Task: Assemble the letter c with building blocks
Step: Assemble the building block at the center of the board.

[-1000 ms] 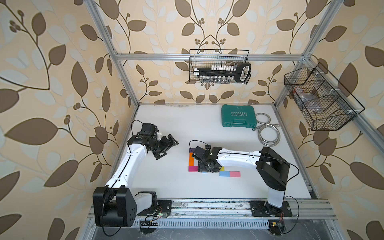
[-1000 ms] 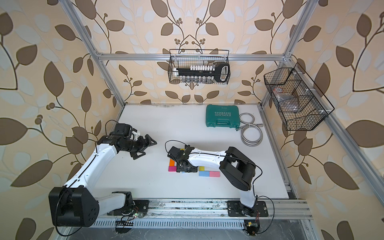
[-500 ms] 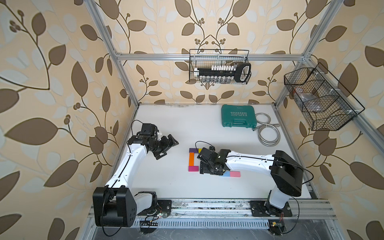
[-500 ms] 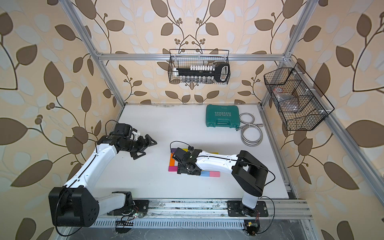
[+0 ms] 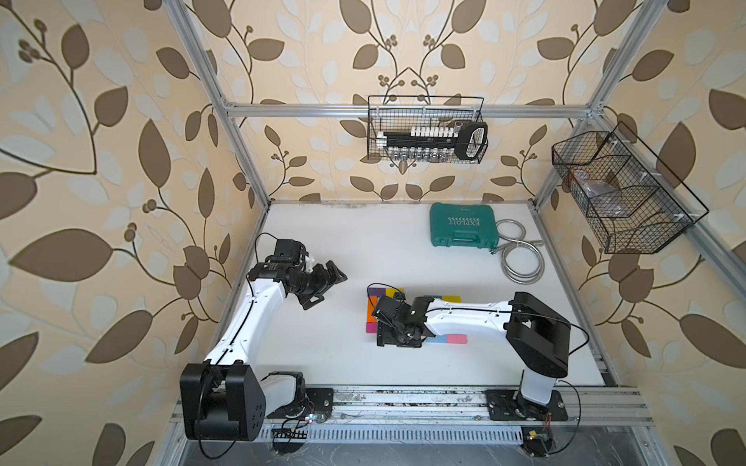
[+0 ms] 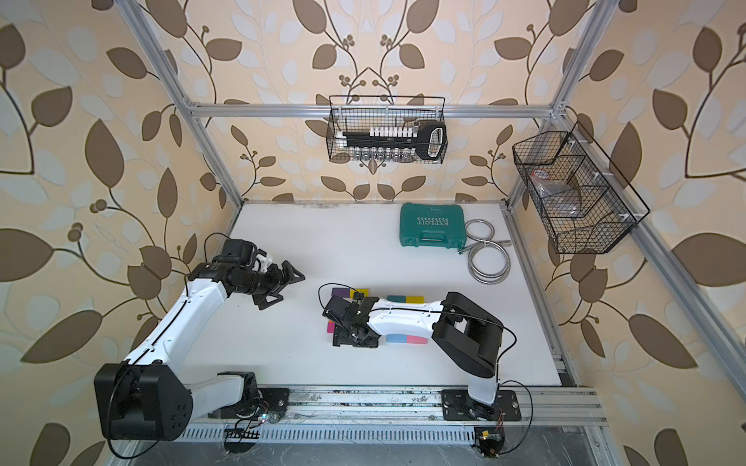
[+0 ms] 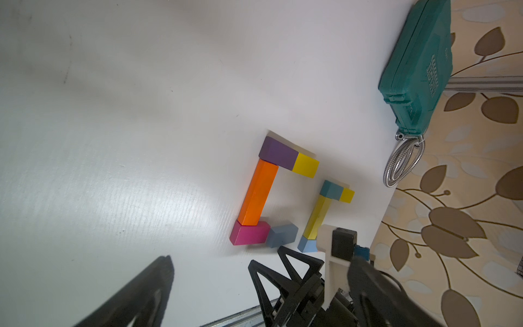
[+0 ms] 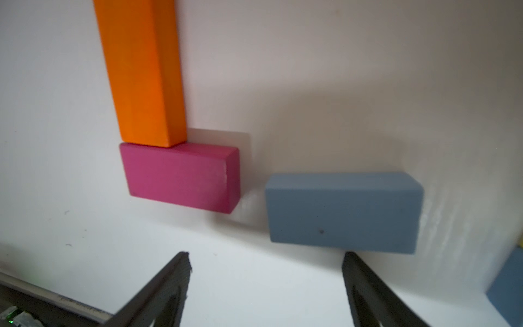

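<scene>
Starting at the left: left hand [image 5: 326, 284] up off the table [image 5: 315, 363], spread wide, empty, well apart from the building blocks [image 5: 377, 291]. Leave it parked; no call for it here.

Moving right to the letter itself, mid-table. Purple block [image 7: 278, 154] and yellow block [image 7: 305, 165] end to end for the top stroke. Orange bar [image 7: 259, 195] for the spine, butted against the purple above and the magenta block [image 8: 178, 177] below. Painted wood by the look: matte, flat-faced, square-edged. Easy to slide, easy to knock.

Next, the grey-blue block [image 8: 342, 212]: flat on the table just beside the magenta, not touching, a sliver of white between, turned a touch out of line. Bottom stroke unfinished, judging by that.

Close by it, right hand [image 8: 266, 256], spread, pinching nothing, one fingertip right at the block's edge; touching or not, hard to tell. To finish well: come down square, take the block across its narrow width, squeeze gently, twist into line, slide toward the magenta until flush. Go slow at contact; shove too hard and risk skewing the spine.

Further right, a second cluster: yellow bar [image 7: 317, 216], teal block [image 7: 331, 190] and small yellow block [image 7: 347, 195] at one end, light blue block [image 7: 307, 246] and pink block [image 5: 456, 339] at the other. Beyond, back right, a hard moulded green case [image 5: 464, 228] and a coiled metal hose [image 5: 520, 262].
</scene>
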`<action>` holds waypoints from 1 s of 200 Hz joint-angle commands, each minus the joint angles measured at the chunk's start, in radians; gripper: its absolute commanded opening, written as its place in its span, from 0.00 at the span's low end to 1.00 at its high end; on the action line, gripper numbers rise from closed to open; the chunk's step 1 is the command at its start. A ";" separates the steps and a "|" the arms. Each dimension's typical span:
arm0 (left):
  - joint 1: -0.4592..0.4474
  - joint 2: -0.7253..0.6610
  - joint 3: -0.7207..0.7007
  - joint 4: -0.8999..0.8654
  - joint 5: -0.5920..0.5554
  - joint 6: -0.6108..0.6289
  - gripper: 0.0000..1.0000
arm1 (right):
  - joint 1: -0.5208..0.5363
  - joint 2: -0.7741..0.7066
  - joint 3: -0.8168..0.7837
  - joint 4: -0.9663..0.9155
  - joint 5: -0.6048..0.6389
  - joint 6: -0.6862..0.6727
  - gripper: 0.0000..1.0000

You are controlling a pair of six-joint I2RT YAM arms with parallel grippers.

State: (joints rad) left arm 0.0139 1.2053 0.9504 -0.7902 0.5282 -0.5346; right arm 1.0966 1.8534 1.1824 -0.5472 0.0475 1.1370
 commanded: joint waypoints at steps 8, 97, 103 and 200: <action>0.002 -0.026 0.034 -0.009 0.023 0.002 0.99 | 0.007 0.035 0.041 -0.005 0.002 0.012 0.83; 0.003 -0.027 0.021 -0.001 0.027 -0.004 0.99 | 0.002 0.059 0.079 -0.019 0.013 -0.002 0.82; 0.002 -0.027 0.022 0.000 0.027 -0.004 0.99 | 0.002 0.060 0.079 -0.019 0.012 -0.002 0.83; 0.003 -0.032 0.025 -0.001 0.027 -0.007 0.99 | 0.008 -0.001 0.079 -0.026 0.018 -0.017 0.82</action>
State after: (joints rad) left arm 0.0139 1.2034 0.9504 -0.7898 0.5426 -0.5426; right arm 1.0977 1.8980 1.2442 -0.5495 0.0483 1.1324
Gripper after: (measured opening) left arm 0.989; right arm 0.823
